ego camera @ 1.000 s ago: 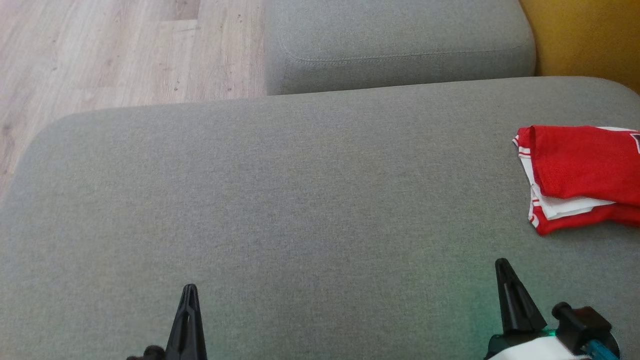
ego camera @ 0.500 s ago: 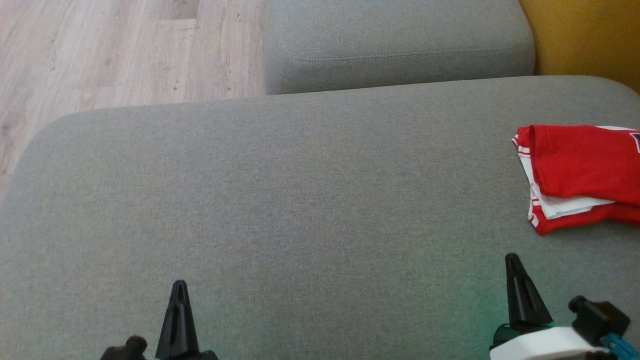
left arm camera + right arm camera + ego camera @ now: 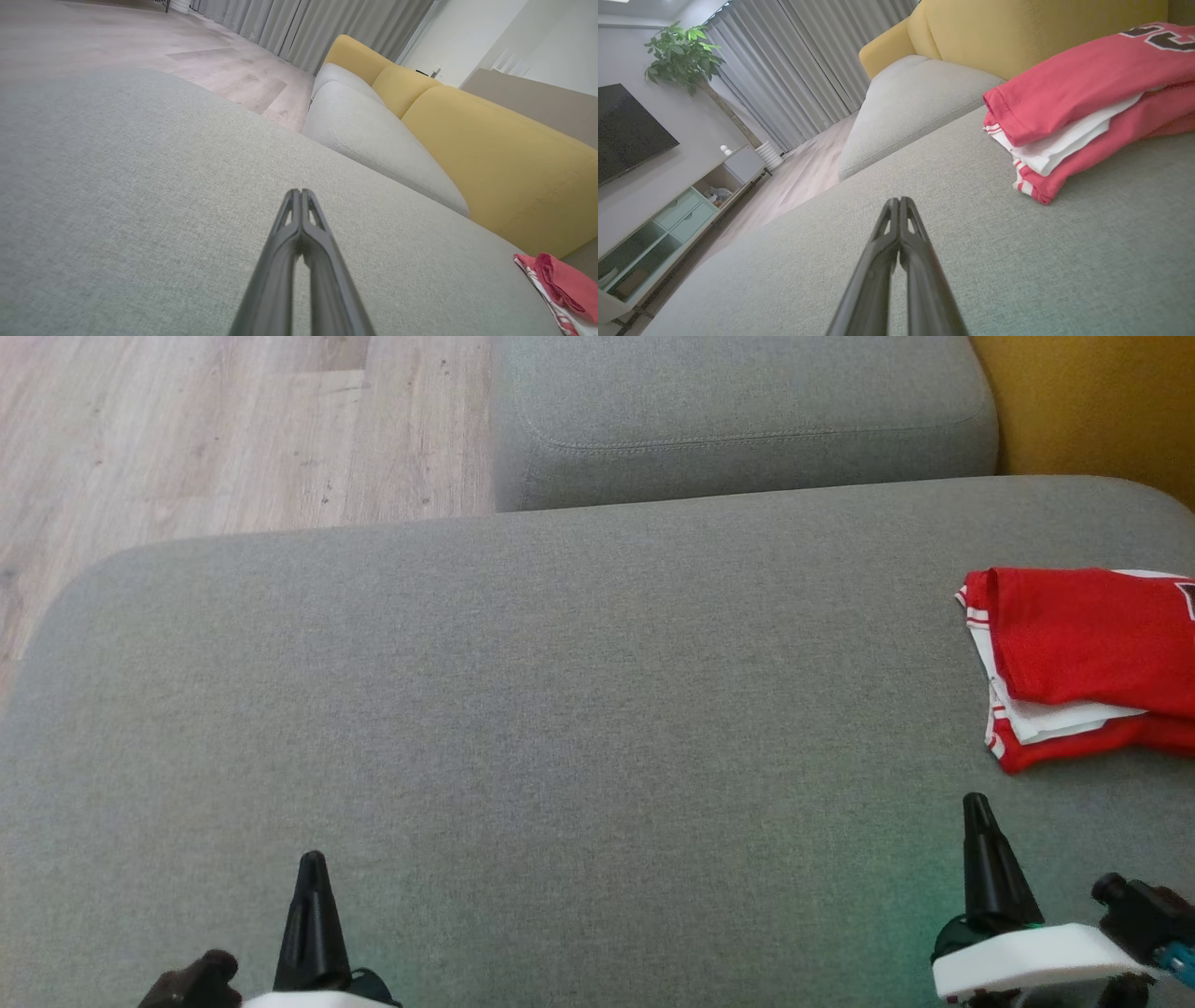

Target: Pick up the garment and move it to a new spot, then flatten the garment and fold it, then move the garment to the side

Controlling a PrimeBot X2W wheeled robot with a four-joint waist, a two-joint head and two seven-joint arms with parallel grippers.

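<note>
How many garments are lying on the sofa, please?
1: a folded red-and-white garment at the right end of the grey seat cushion, just ahead of the right gripper. The head view cuts it off, so more could be hidden beyond.

— What is the seat cushion [image 3: 560, 709] covered in?
— Grey woven cloth, matt, with a fine, slightly rough weave.
— And the garment [image 3: 1088, 644]?
— Soft red cloth, matt, with smoother white cloth showing at its edge.
— The floor [image 3: 187, 439]?
— Pale wood-look planks, smooth, with a low sheen.
— The backrest [image 3: 490, 154]?
— Yellow cloth, matt and finely textured.
— The left gripper [image 3: 300, 191] and right gripper [image 3: 899, 199]?
— Dark, matt, plastic by the look.
</note>
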